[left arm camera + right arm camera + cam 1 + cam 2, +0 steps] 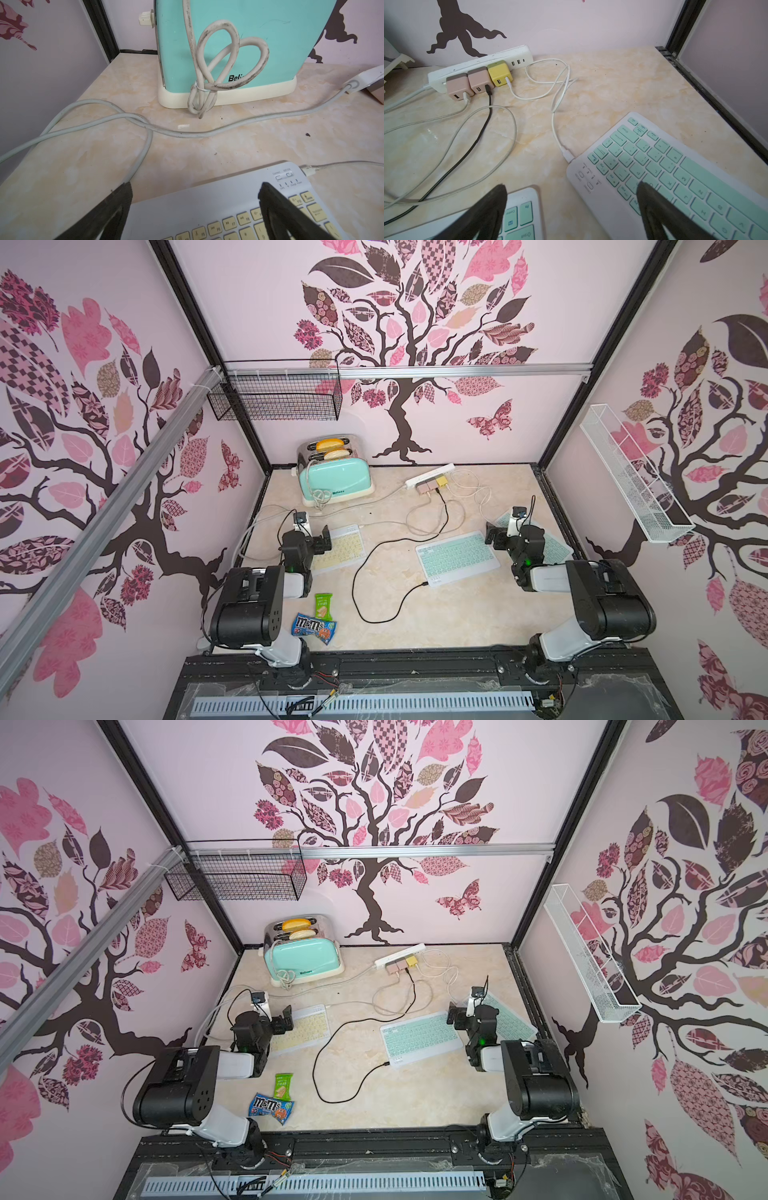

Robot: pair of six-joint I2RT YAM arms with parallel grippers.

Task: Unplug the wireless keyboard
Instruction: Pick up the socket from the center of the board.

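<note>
With left pincer (195, 185) and right pincer (571, 186) apart, we should pinch the white plug (566, 154) ahead of the right, pulling straight.

Yellow-keyed keyboard (337, 547), middle mint keyboard (457, 558), right mint keyboard (557, 547), all flat, cabled.

Marble tabletop (415, 622), yellow keyboard (338, 547), two mint keyboards (457, 558), toaster (336, 477), power strip (430, 472), snack packets (316, 628)

Both top views look down from overhead; wrist cameras skim the tabletop (249, 145) (close).
</note>
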